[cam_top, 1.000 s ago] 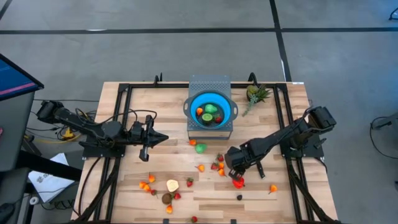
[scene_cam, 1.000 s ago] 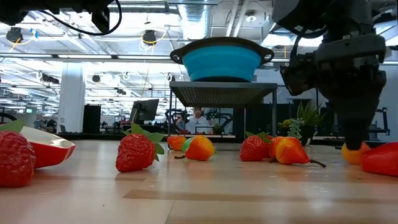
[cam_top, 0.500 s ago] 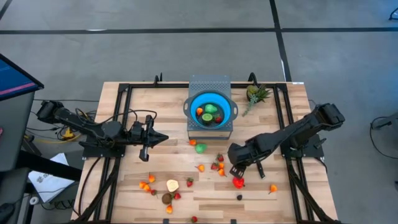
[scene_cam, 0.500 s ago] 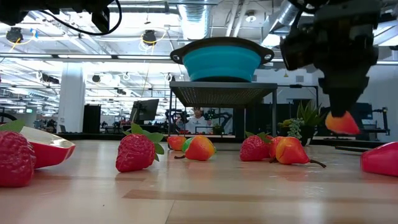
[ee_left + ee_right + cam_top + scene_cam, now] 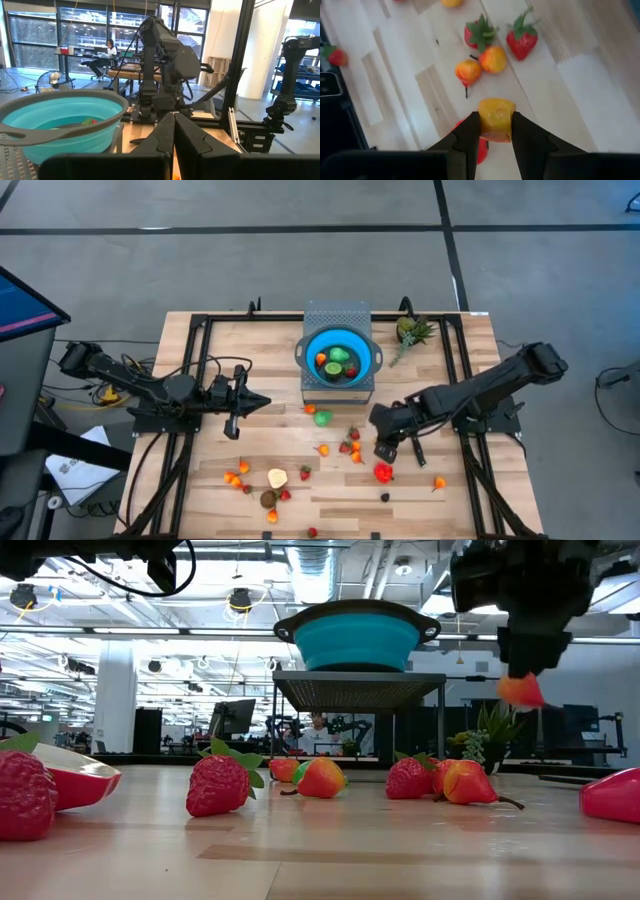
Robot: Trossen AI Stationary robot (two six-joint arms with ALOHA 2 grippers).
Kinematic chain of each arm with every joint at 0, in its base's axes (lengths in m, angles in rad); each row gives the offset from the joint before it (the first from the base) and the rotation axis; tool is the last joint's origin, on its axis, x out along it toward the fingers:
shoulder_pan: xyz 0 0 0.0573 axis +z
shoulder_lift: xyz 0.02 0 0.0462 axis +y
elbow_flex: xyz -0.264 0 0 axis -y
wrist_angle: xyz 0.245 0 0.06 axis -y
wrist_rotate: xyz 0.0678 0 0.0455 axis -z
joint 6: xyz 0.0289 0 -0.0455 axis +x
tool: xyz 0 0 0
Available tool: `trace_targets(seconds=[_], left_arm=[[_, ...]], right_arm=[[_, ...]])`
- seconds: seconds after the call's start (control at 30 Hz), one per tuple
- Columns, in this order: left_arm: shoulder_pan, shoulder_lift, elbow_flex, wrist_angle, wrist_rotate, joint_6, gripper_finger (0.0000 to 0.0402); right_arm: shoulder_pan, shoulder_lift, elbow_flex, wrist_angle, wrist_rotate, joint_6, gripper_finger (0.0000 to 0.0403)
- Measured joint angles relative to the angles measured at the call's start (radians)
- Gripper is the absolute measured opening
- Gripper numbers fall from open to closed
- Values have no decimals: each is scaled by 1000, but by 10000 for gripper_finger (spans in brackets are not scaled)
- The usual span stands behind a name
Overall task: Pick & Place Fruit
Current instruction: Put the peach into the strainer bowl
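Note:
My right gripper [image 5: 386, 450] hangs above the table's right-middle, shut on a small orange-yellow fruit [image 5: 496, 119], which also shows raised in the low view [image 5: 520, 690]. Other toy fruits lie scattered on the wood: a green one [image 5: 322, 418], strawberries [image 5: 350, 442], a red piece [image 5: 383, 472], an orange one [image 5: 438, 482] and a cluster near the front left [image 5: 240, 477]. The blue bowl [image 5: 312, 340] sits on a grey perforated stand and holds a few fruits. My left gripper [image 5: 262, 403] waits shut over the table's left side. My right gripper pinches the orange-yellow fruit by its two opposite sides [image 5: 484, 120] between the two fingers [image 5: 470, 131]. The fingers come from above, pointing down. The fruit is lifted clear of the table and sticks out below the fingertips [image 5: 520, 692].
A spiky green-leaved pineapple-like piece [image 5: 410, 332] lies right of the bowl. Black frame rails [image 5: 190, 380] run along both table sides. A pale slice [image 5: 277, 478] and a brown fruit [image 5: 268, 498] lie near the front edge. People sit in the room beyond.
My right gripper has risen from the table beside the red piece, carrying the orange-yellow fruit up clear of the wood, and has drifted a little toward the far edge and the bowl. The red piece stays where it lay.

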Motion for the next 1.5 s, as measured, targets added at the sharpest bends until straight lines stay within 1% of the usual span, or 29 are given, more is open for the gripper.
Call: trace_targets(seconds=[0.2, 0.37, 0.87, 1.1, 1.3, 1.33, 1.5], left_arm=[[0, 0, 0, 0, 0, 0, 2], [0, 0, 0, 0, 0, 0, 2], [0, 0, 0, 0, 0, 0, 2], [0, 0, 0, 1, 0, 0, 2], [0, 0, 0, 1, 0, 0, 2], [0, 0, 0, 1, 0, 0, 2], [0, 0, 0, 1, 0, 0, 2]], right_arm=[[-35, -52, 0, 48, -1, -69, 94], [-73, -93, 0, 123, -2, -145, 94], [-201, -215, 0, 452, -3, -377, 95], [-299, -229, 1, 550, 110, -443, 95], [-364, -218, 1, 541, 266, -463, 95], [-372, -217, 1, 534, 280, -464, 95], [-408, -218, 1, 529, 281, -464, 99]])
